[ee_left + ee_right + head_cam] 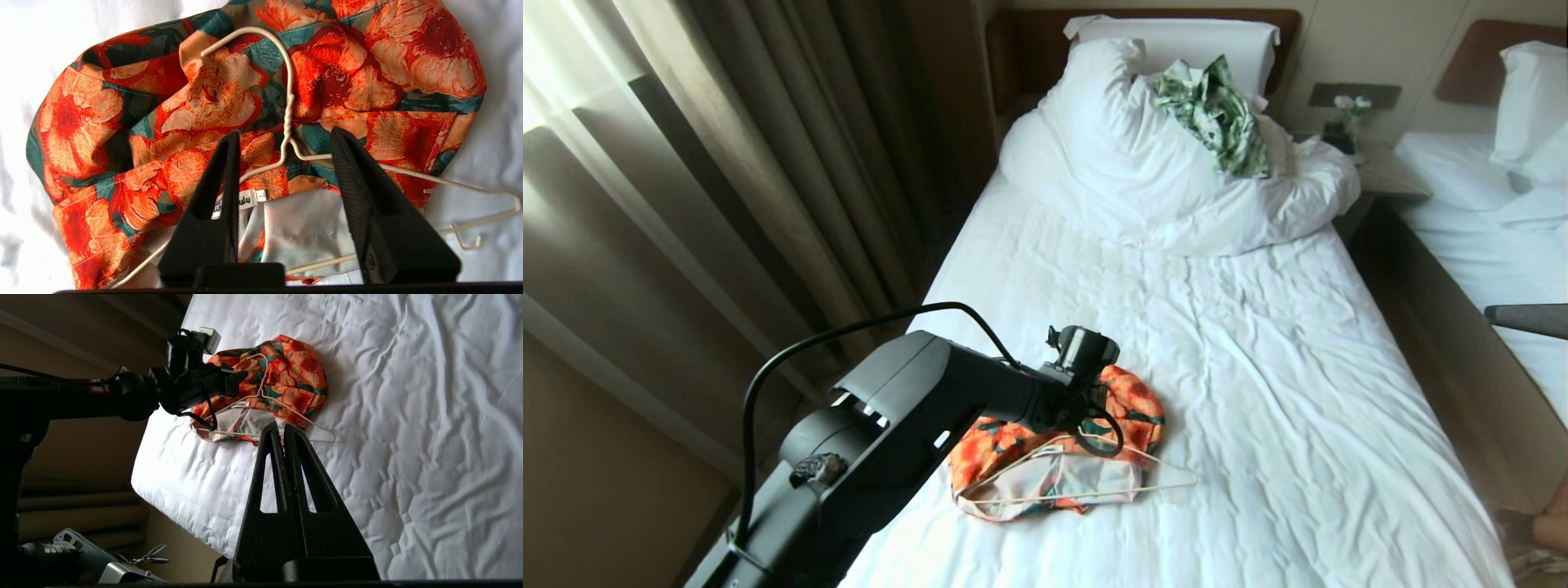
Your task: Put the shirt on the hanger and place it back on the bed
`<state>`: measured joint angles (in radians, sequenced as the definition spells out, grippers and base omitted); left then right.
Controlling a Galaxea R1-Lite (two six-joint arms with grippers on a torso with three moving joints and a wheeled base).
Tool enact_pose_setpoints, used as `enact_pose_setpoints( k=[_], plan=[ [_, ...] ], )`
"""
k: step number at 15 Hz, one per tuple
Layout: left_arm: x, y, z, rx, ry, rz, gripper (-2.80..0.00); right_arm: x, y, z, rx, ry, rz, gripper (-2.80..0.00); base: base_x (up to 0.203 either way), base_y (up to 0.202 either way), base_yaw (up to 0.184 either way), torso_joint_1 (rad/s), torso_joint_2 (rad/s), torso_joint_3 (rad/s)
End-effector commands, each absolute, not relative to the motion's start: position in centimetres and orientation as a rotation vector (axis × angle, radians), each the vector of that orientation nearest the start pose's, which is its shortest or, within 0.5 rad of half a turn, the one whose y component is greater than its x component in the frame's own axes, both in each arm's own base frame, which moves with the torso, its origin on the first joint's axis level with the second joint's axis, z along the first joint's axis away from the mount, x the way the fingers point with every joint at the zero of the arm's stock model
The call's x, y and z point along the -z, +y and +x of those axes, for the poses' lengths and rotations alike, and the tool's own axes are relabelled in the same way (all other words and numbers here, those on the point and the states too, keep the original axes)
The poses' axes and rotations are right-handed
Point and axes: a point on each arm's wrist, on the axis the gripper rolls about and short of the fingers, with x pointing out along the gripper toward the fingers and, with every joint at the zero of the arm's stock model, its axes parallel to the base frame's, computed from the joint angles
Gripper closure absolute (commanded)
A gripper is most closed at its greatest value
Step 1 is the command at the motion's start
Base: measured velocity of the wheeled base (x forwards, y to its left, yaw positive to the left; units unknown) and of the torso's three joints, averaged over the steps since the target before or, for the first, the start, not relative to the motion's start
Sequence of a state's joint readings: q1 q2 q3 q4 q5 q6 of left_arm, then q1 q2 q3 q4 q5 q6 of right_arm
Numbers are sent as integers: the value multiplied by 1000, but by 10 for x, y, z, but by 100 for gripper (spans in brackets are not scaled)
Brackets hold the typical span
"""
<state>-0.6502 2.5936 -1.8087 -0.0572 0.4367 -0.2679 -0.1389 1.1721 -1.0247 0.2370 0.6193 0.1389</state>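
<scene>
Hanger on shirt | directly under left tool | jaws parted, empty

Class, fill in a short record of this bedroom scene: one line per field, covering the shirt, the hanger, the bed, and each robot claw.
shirt: orange-flowered, teal-leaved shirt, bunched on the sheet near the bed's left edge
hanger: thin cream-white wire hanger, lying on the shirt, one end sticking out onto the sheet
bed: single bed with wrinkled white sheet, duvet heaped at the headboard
left claw: open, above the hanger's neck, holding nothing
right claw: shut, empty, off the bed's right side
</scene>
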Motion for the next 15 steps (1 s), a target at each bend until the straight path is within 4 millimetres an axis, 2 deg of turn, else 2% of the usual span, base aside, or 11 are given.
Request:
enact_pose_setpoints(
  k=[1, 4, 5, 8, 10, 12, 15],
  plan=[
    [-19, -299, 410, 111, 645, 120, -280, -291, -8, 153, -453, 379, 274, 0, 0, 0, 0, 0, 0, 0],
    [-31, -292, 391, 102, 693, 144, -280, -294, -7, 147, -455, 361, 267, 0, 0, 0, 0, 0, 0, 0],
    [-33, -286, 381, 86, 710, 151, 0, -296, -7, 142, -457, 347, 261, 0, 0, 0, 0, 0, 0, 0],
    [-52, -260, 349, 54, 697, 137, 0, -297, -4, 127, -461, 327, 253, 0, 0, 0, 0, 0, 0, 0],
    [-75, -236, 325, 46, 649, 100, 0, -294, -2, 113, -465, 310, 245, 0, 0, 0, 0, 0, 0, 0],
    [-111, -204, 298, 36, 570, 42, 0, -289, 2, 88, -468, 272, 230, 0, 0, 0, 0, 0, 0, 0],
    [-176, -153, 253, 11, 403, -66, 0, -276, 7, 43, -468, 186, 183, 0, 0, 0, 0, 0, 0, 0]
  ],
)
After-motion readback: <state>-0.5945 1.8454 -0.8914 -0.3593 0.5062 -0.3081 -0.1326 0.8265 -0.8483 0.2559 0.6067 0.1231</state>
